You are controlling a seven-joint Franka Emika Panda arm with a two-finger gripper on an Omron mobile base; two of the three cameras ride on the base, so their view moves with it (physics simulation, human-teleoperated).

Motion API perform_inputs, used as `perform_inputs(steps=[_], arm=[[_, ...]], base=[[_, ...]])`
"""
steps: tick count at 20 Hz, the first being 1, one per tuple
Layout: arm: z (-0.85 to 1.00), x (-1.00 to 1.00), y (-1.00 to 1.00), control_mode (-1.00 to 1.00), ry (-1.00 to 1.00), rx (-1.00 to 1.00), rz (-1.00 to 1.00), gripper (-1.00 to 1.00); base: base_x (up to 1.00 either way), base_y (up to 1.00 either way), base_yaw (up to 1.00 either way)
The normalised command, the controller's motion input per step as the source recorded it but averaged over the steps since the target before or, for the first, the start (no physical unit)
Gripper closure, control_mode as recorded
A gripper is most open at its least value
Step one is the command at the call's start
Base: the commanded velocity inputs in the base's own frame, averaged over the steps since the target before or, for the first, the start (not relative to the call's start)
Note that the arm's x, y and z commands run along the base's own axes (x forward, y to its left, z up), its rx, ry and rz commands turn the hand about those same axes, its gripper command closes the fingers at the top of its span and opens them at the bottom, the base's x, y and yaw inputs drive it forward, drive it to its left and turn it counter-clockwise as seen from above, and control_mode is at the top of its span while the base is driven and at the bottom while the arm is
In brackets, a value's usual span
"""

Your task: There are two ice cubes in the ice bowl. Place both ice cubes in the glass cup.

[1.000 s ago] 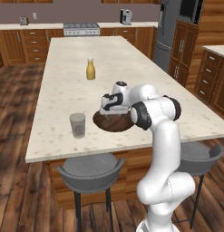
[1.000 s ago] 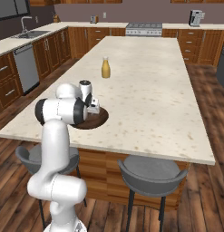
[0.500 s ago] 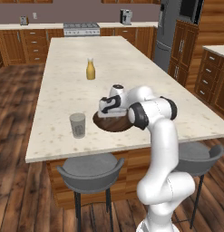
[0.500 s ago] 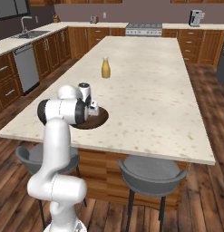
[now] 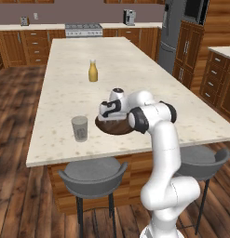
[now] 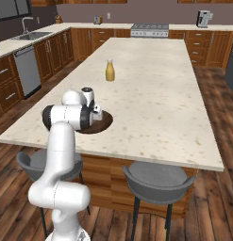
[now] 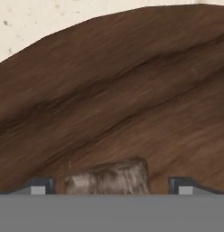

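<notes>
The ice bowl (image 5: 117, 127) is a wide, shallow dark wood bowl near the island's front edge, also seen as the ice bowl (image 6: 103, 124) and the ice bowl (image 7: 131, 90). My gripper (image 5: 108, 115) hangs low inside it, fingers pointing down. In the hand view my gripper (image 7: 111, 186) is open, with one pale translucent ice cube (image 7: 109, 177) lying on the wood between the two fingertips. The fingertips stand apart from the cube on both sides. The glass cup (image 5: 80, 128), a grey tumbler, stands upright left of the bowl.
A yellow-orange bottle (image 5: 92, 71) with a white cap stands farther back on the pale stone island (image 5: 70, 93). Two grey stools (image 5: 92, 174) sit below the front edge. Cabinets and a stove line the far wall.
The hand has sunk a little deeper into the bowl. The jaws have begun to draw in slightly around the cube.
</notes>
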Motion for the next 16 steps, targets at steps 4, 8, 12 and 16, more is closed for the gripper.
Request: perform_inputs(steps=[4,8,12,16], arm=[[-0.28,0.21,0.03,-1.00,0.00,0.00,0.00,-1.00],[-0.32,-0.22,0.04,-1.00,0.08,-0.04,0.00,1.00],[-0.22,-0.44,0.03,-1.00,0.13,-0.04,0.00,1.00],[0.08,-0.53,0.00,-1.00,0.02,0.00,0.00,1.00]], base=[[0.00,0.00,0.00],[0.00,0.00,0.00],[0.00,0.00,0.00],[0.00,0.00,0.00]])
